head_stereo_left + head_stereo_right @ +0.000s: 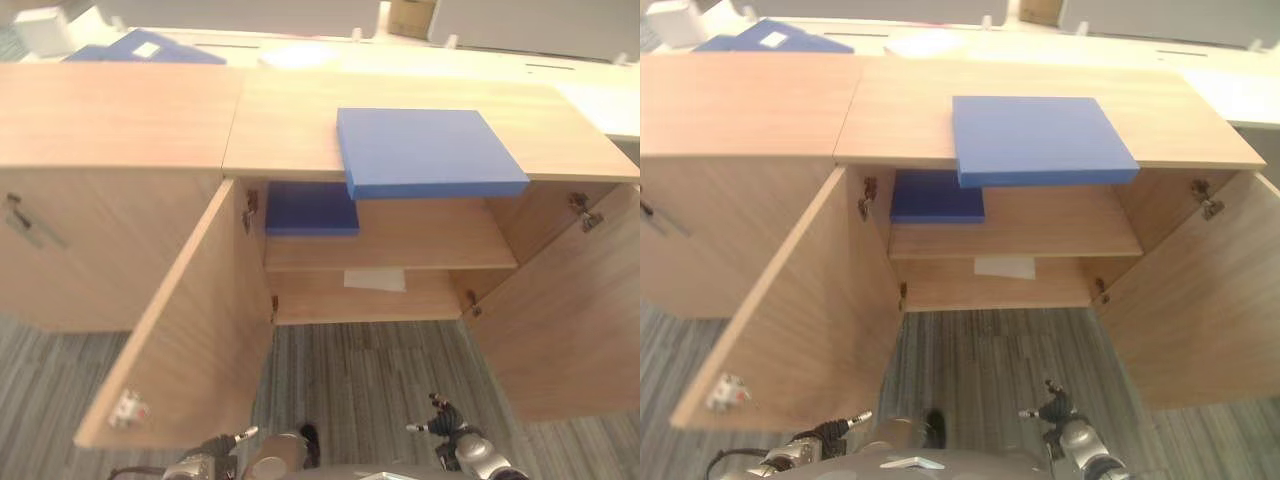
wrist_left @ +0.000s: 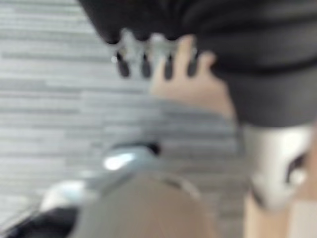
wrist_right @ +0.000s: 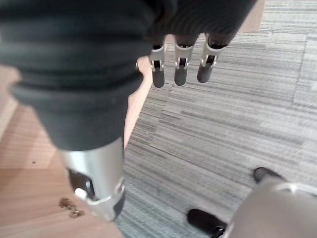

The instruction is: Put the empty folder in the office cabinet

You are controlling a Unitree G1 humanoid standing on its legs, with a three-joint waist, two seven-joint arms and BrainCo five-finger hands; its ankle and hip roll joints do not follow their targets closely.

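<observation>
A blue folder (image 1: 428,151) lies flat on top of the wooden cabinet (image 1: 290,120), its front edge overhanging the open compartment. Both doors stand open; a second folder (image 1: 311,208) rests on the shelf. Both hands, left (image 2: 148,57) and right (image 3: 181,62), hang low over the carpet, fingers relaxed, holding nothing.

I see one folder (image 1: 428,152) lying on top of the cabinet (image 1: 290,125), its front edge overhanging the open compartment. A second folder (image 1: 310,208) lies on the upper shelf (image 1: 420,240) at its left, with a sheet of paper (image 1: 375,279) on the shelf below.
</observation>
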